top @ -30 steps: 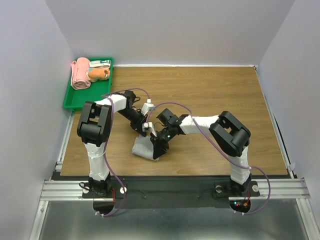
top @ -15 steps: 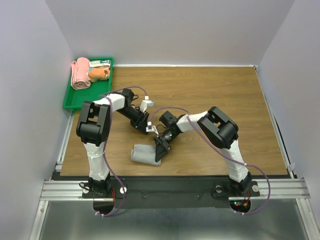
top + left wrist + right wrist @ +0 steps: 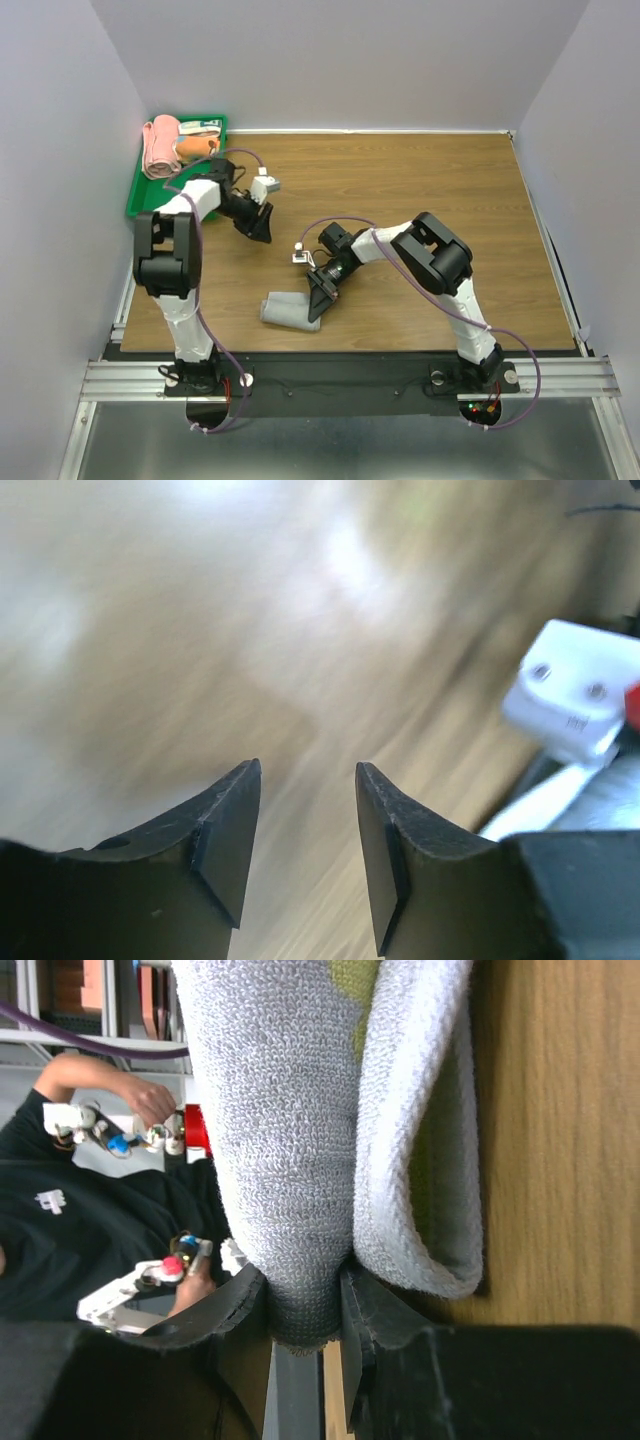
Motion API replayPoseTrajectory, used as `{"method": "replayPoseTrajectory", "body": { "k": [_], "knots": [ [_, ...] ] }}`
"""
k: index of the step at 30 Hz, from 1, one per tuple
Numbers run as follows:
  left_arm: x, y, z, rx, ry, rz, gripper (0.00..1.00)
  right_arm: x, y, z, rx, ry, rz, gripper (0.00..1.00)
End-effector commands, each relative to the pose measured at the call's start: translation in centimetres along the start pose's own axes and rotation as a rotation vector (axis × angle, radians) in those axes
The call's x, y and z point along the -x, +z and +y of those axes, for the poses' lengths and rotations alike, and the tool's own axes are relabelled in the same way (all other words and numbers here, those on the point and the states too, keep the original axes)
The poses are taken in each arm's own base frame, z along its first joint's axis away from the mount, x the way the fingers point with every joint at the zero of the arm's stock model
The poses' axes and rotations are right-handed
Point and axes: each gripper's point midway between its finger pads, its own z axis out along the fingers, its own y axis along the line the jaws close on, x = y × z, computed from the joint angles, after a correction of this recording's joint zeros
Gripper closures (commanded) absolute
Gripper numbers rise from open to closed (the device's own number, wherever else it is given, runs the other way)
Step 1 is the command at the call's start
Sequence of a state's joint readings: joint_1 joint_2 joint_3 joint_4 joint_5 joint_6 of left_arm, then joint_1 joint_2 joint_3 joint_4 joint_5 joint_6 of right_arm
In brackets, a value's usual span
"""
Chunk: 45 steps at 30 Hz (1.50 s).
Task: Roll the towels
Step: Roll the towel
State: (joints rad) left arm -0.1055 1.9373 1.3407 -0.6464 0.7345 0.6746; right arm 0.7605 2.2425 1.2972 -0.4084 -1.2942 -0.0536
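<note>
Wooden worktop (image 3: pixel 430 190), brown plank grain, bare across the right half. Plain white walls (image 3: pixel 330 60) on 3 sides. 1 green tray (image 3: pixel 143 197) at the far-left corner, against the left wall. 1 pink towel roll (image 3: pixel 158 148) lies in the tray's far end, along its left side. Metal rail (image 3: pixel 340 378) runs along the near edge. Right wrist view: 1 person (image 3: pixel 90 1230) in a black shirt, beyond the worktop edge.

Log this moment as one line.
left gripper: open, empty | right gripper: shut on towel | towel: loosely rolled, on table
</note>
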Motion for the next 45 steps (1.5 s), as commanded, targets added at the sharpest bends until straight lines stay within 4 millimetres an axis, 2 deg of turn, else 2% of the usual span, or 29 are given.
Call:
{"method": "replayPoseTrajectory", "body": {
  "k": [1,2,3,4,5,7,8,9,10,11,12,16,22,25,29,32,33,37,38,39,41,44,45],
  "knots": [
    [4.4,-6.5,-1.0,0.153,0.3,-0.143,0.43,-3.7,-0.4,-5.6,-0.182,0.201,0.053,0.99],
    [4.0,-7.5,-2.8,0.161,0.36,-0.142,0.42,-3.8,-0.3,-5.7,-0.182,0.212,0.055,0.99],
    [3.4,-7.8,-3.4,0.184,0.421,-0.112,0.4,-3.6,-0.3,-5.8,-0.182,0.212,0.053,0.99],
    [2.3,-7.7,-5.7,0.172,0.531,-0.078,0.39,-3.6,-0.3,-5.9,-0.184,0.22,0.053,0.99],
    [1.5,-7.7,-6.7,0.169,0.586,-0.057,0.38,-3.7,-0.2,-6.0,-0.183,0.228,0.055,0.99],
    [-0.9,-7.5,-9.2,0.18,0.706,-0.005,0.27,-3.4,-0.3,-6.2,-0.186,0.234,0.05,0.99],
    [-1.5,-6.6,-11.5,0.149,0.793,0.016,0.22,-3.5,-0.2,-6.4,-0.184,0.243,0.052,0.99],
    [-2.3,-6.5,-12.2,0.165,0.846,0.043,0.08,-3.5,-0.2,-6.4,-0.184,0.246,0.051,0.99],
    [-2.8,-6.3,-13.3,0.164,0.896,0.047,0.01,-3.5,-0.2,-6.5,-0.184,0.253,0.051,0.99],
    [-4.0,-5.7,-15.9,0.131,0.992,0.045,0.01,-3.4,-0.2,-6.4,-0.177,0.254,0.05,1.0],
    [-4.6,-5.6,-16.8,0.127,1.033,0.047,0.01,-3.5,-0.2,-6.5,-0.174,0.261,0.051,0.99],
    [-7.1,-4.4,-19.7,0.151,1.192,0.062,0.01,-3.7,-0.1,-7.2,-0.172,0.279,0.053,0.99],
    [-8.9,-1.7,-19.5,0.249,1.348,0.036,0.02,-3.8,-0.2,-8.1,-0.177,0.304,0.052,0.99],
    [-10.6,0.6,-18.5,0.246,1.349,0.09,0.09,-3.8,-0.5,-8.2,-0.194,0.29,0.052,0.99],
    [-11.7,1.9,-17.1,0.269,1.306,0.132,0.21,-3.8,-0.8,-8.1,-0.227,0.263,0.055,0.99],
    [-12.6,2.5,-16.9,0.252,1.257,0.153,0.37,-3.9,-1.0,-8.0,-0.239,0.253,0.058,0.99],
    [-12.8,2.6,-17.1,0.238,1.244,0.156,0.46,-4.0,-1.1,-8.0,-0.247,0.253,0.059,0.99],
    [-13.9,3.2,-18.6,0.125,1.195,0.156,0.68,-3.3,-2.1,-6.8,-0.279,0.218,0.044,0.78],
    [-14.3,3.3,-18.8,0.103,1.189,0.168,0.72,-3.1,-2.3,-6.6,-0.289,0.211,0.041,0.66],
    [-14.2,3.3,-19.0,0.096,1.193,0.16,0.78,-3.1,-2.7,-6.5,-0.307,0.212,0.037,0.63],
    [-14.3,3.4,-19.0,0.082,1.202,0.17,0.84,-2.8,-3.3,-6.3,-0.346,0.19,0.031,0.52],
    [-14.7,3.5,-18.7,0.054,1.169,0.204,0.89,-3.1,-4.0,-6.1,-0.373,0.197,0.032,0.49],
    [-14.3,3.4,-18.9,0.047,1.165,0.202,0.91,-3.1,-4.3,-6.1,-0.375,0.2,0.031,0.42]
  ]
}}
